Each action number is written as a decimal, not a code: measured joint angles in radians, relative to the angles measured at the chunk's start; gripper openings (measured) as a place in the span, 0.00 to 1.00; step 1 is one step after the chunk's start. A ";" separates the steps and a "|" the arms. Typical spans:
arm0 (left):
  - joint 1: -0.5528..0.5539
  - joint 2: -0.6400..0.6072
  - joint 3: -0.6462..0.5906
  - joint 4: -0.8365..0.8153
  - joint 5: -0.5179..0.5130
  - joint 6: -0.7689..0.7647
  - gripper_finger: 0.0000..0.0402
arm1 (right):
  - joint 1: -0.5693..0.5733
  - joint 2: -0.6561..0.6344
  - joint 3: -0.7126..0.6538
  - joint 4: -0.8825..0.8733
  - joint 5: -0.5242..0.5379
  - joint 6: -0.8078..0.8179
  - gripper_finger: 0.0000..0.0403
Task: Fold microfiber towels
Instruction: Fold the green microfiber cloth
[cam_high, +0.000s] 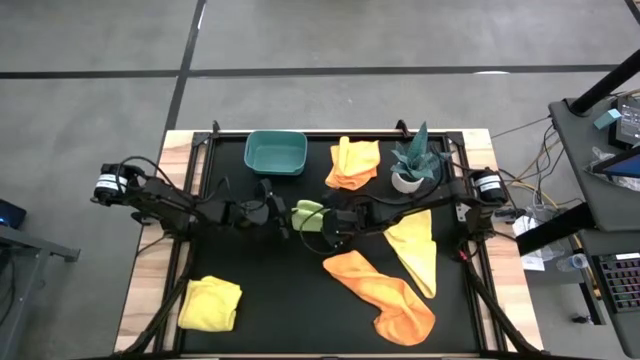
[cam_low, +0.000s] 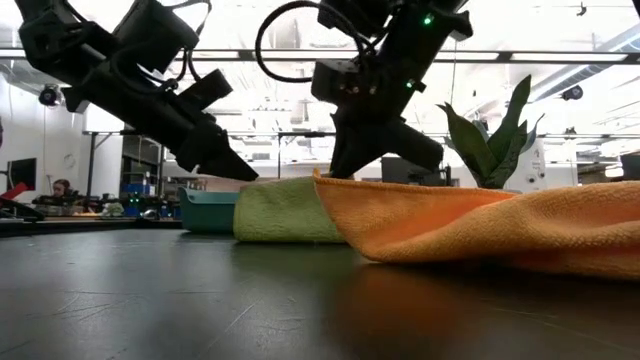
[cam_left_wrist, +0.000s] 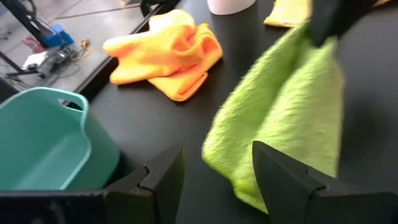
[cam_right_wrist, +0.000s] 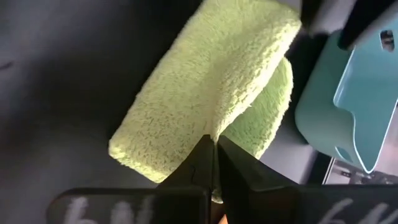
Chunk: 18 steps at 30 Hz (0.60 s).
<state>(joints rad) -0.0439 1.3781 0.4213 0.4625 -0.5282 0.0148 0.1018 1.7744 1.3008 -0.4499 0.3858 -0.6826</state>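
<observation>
The black worktop (cam_high: 300, 300) carries everything, with both dark arms reaching in toward its middle. The largest cloth is the long orange towel (cam_high: 385, 295), lying crumpled toward the near right of the worktop; in the low view it fills the foreground. Just beside it, touching along one edge, lies a yellow towel (cam_high: 415, 250), spread in a rough wedge. A second yellow towel (cam_high: 210, 303) sits bunched at the near left corner, well apart from the rest. A second orange towel (cam_high: 353, 162) lies crumpled at the far side, between the teal bin (cam_high: 275, 153) and the small potted plant (cam_high: 412, 165).

The lime green towel (cam_high: 308, 214) lies folded over on itself at the middle of the worktop, between the two end effectors. The right end effector (cam_right_wrist: 214, 163) is clenched, its fingers pressed together at the towel's edge; whether any cloth is pinched between them cannot be told. The left end effector (cam_left_wrist: 217, 177) is released, its two fingers spread apart and empty, just beside the opposite end of the green towel, with the bin close by on its other side.
</observation>
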 joint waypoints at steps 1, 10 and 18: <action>0.011 0.000 0.001 -0.001 0.001 0.013 0.43 | 0.009 -0.002 -0.001 -0.004 0.000 -0.007 0.02; 0.067 -0.015 0.009 0.026 0.194 0.076 0.39 | 0.024 -0.003 -0.003 -0.014 0.001 0.140 0.02; 0.147 -0.027 0.026 0.028 0.504 0.024 0.49 | 0.000 -0.003 -0.007 -0.019 -0.004 0.230 0.02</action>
<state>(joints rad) 0.1030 1.3512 0.4469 0.4904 -0.0242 0.0391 0.1013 1.7710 1.2943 -0.4686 0.3820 -0.4528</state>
